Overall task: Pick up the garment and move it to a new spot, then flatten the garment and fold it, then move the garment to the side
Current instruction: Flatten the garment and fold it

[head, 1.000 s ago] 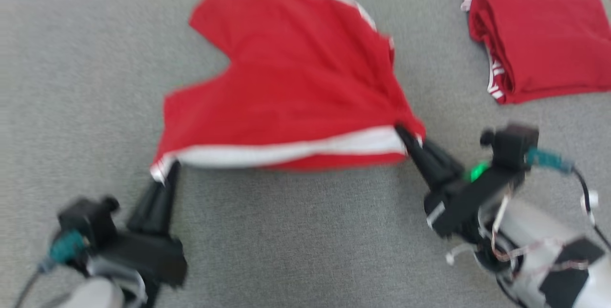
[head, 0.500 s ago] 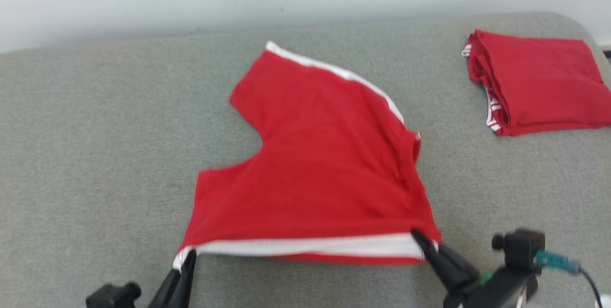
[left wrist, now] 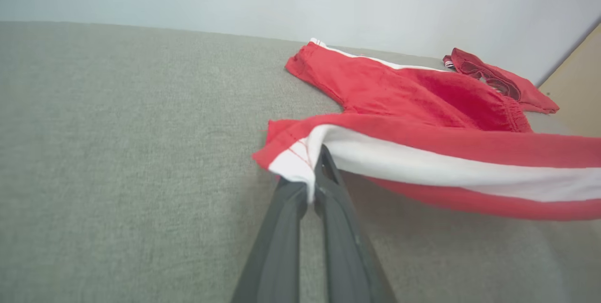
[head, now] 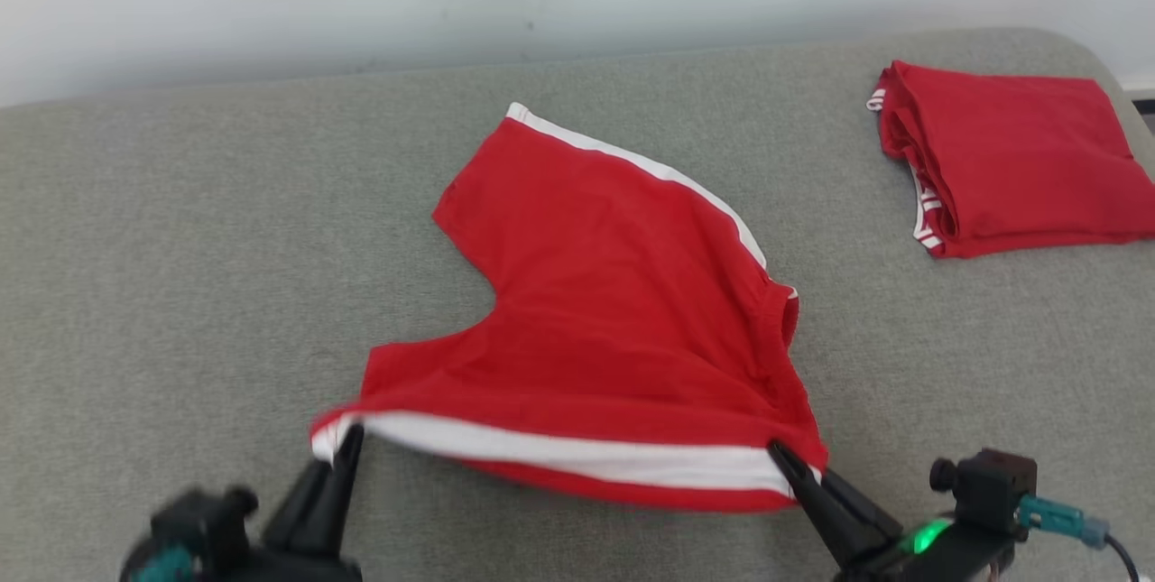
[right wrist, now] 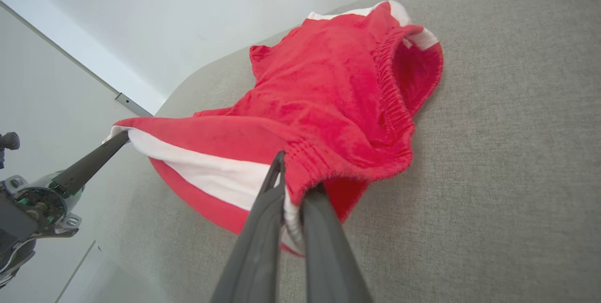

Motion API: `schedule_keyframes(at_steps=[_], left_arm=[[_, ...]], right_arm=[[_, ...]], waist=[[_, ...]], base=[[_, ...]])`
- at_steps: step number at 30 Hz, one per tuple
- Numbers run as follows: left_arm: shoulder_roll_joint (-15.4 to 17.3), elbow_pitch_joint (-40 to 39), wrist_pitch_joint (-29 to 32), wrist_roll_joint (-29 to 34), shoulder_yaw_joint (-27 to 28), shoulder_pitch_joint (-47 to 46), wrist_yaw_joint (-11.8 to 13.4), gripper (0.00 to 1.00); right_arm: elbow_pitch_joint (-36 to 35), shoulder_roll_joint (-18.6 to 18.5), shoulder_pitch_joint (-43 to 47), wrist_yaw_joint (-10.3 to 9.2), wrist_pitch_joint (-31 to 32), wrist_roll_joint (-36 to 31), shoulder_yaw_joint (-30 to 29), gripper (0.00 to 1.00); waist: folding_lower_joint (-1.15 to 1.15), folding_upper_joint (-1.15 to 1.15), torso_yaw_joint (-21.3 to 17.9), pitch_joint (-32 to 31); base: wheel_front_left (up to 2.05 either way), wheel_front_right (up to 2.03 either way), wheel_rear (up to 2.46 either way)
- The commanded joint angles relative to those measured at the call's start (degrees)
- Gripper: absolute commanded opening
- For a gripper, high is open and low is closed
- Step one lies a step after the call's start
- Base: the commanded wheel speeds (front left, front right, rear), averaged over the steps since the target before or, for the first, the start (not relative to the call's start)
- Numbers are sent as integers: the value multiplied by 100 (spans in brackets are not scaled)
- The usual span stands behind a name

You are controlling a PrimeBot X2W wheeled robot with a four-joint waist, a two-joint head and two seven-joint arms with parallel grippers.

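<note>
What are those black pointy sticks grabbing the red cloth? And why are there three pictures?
Those sticks are a robot's fingers. Each of its two arms ends in a pincher called a gripper. One picture is from a camera on its head, looking down; two are from cameras on its wrists, looking along the fingers. On the grey fabric surface lie red shorts with a white stripe. The left gripper pinches one end of the striped edge, the right gripper the other. A folded red garment rests further right.

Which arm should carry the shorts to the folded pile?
Right, probably: the right fingers pinch the shorts at the corner nearer the folded pile; the left fingers hold the farther corner.
</note>
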Motion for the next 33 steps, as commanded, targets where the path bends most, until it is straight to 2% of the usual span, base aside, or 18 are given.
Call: schedule_keyframes(at_steps=[1,8,11,14,22,30,32,33], left_arm=[[55,-24,41,78,-6,-212,-62,0],[410,279,719,328,-127,-1836,-529,0],[557,640,1114,394,-205,-2920,-772,0],[669,988,1413,448,-338,-3713,-898,0],[676,2149,1797,445,-923,-5414,-976,0],[626,3306,1507,229,-1695,-6439,-977,0],[614,3547,1368,166,-1842,-6588,-977,2],[610,3651,1287,158,-1926,-6647,-977,7]], right_arm=[[-41,47,-41,-17,37,-74,-79,0],[-195,496,-534,-17,199,-547,-559,0],[-25,807,-1010,-17,125,-761,-805,0],[160,1060,-1400,-17,40,-937,-932,0],[689,1491,-2319,-17,-138,-1408,-1005,0],[1287,1913,-2933,-17,-361,-1756,-908,0],[1402,1977,-3022,-17,-433,-1878,-861,18],[1449,2009,-3047,-17,-482,-1933,-868,37]], waist=[[0,0,-54,67],[0,0,-330,500],[0,0,-582,900],[0,0,-750,1202],[0,0,-1152,1814],[0,0,-1364,2121],[0,0,-1382,2134],[0,0,-1392,2129]], base=[[0,0,0],[0,0,0],[0,0,0],[0,0,0],[0,0,0],[0,0,0],[0,0,0],[0,0,0]])
